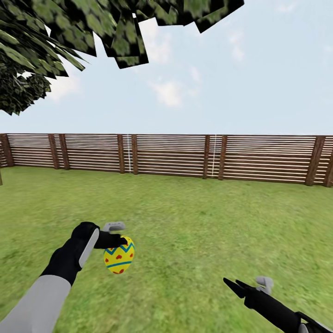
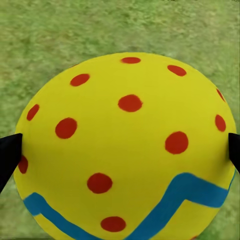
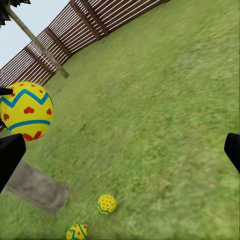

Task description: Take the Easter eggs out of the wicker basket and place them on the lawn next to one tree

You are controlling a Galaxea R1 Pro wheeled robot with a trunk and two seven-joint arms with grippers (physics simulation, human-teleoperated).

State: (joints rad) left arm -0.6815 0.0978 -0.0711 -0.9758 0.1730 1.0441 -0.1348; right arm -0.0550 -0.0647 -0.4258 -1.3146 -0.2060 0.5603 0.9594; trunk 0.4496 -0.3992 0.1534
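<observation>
In the head view, the left gripper (image 1: 121, 238) at the lower left of the frame pinches a yellow egg (image 1: 119, 255) with a blue zigzag band and red marks, and holds it in the air above the lawn (image 1: 208, 222). The egg hangs below the fingers, so the hold looks shallow; I think it can slip out and roll away if the arm swings fast. The right gripper (image 1: 233, 285) at the lower right holds nothing, with its two dark fingers a little spread. The fence (image 1: 171, 155) crosses the middle of the frame, and leaves (image 1: 69, 32) fill the upper left.

In the left wrist view, the egg fills most of the frame, and a dark fingertip (image 2: 9, 157) touches it at each side edge. Only a small part of each finger meets the round shell, which is a weak grip in my judgement.

In the right wrist view, two other eggs, one (image 3: 106, 204) and another (image 3: 77, 232), lie on the grass at the lower middle, near a grey-brown trunk (image 3: 37, 187) at the lower left. If the held egg is released from high, it may bounce far from this tree, or strike those eggs and push them off.
</observation>
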